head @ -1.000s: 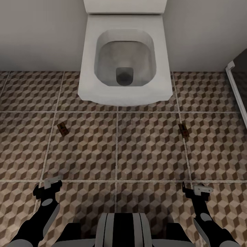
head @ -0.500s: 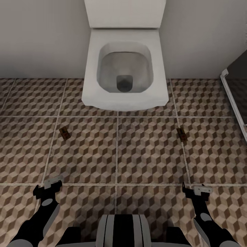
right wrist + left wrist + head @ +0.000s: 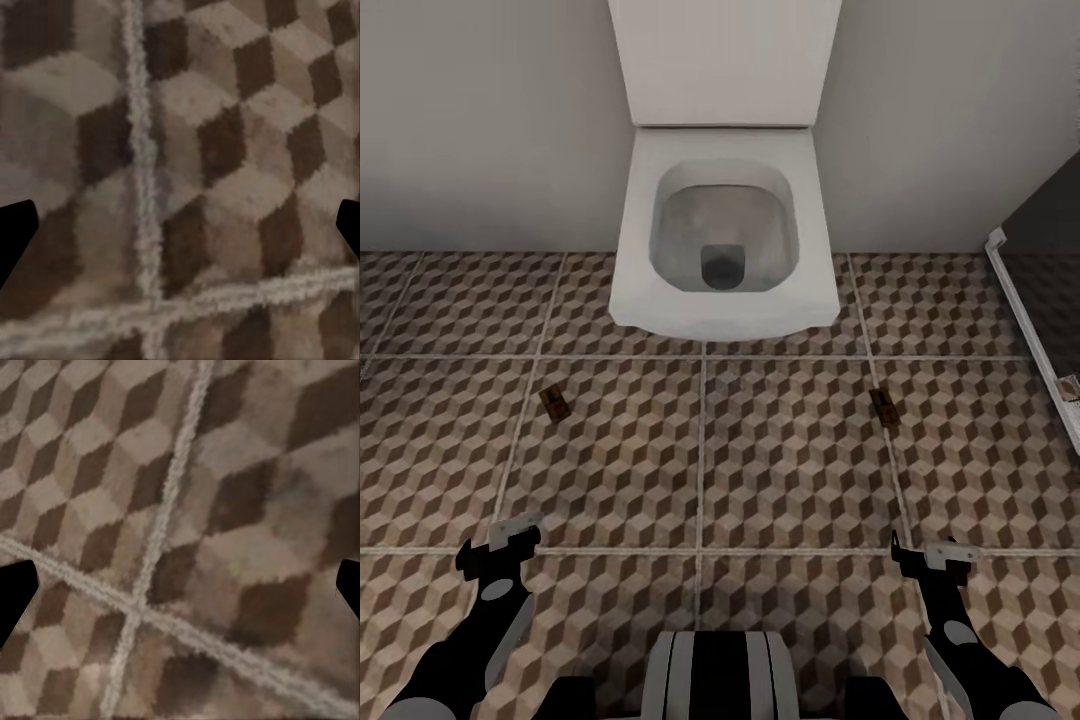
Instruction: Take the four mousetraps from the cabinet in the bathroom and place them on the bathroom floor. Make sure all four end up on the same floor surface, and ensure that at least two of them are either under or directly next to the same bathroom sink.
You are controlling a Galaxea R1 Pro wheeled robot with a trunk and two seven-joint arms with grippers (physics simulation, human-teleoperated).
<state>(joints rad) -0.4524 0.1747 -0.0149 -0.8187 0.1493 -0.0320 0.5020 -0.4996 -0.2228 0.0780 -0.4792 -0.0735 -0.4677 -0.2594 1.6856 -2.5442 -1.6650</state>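
Nearest to the robot, the left gripper [image 3: 500,545] and the right gripper [image 3: 925,555] hang low over the bathroom floor [image 3: 700,470], one at each side of the trunk. Both are spread wide and hold nothing: in each wrist view only the dark fingertips [image 3: 15,592] [image 3: 15,229] show at the two edges of the picture, with patterned tile and grout lines between them.

Farther out, two mousetraps lie flat on the tiles, well apart from each other. The left mousetrap [image 3: 554,404] is on the tile in front of the toilet's left corner; its long axis runs near to far and leans a little to the left at the far end. The right mousetrap [image 3: 884,405] lies across a grout line, and has the same lean. The head view shows them; the wrist views show bare floor.

Beyond them stands a white toilet [image 3: 725,250] against the wall, lid up, its bowl holding grey water. At the far right a white frame edge [image 3: 1025,330] crosses the tiles, with a small brown piece [image 3: 1070,388] beside it, too small to tell what it is.
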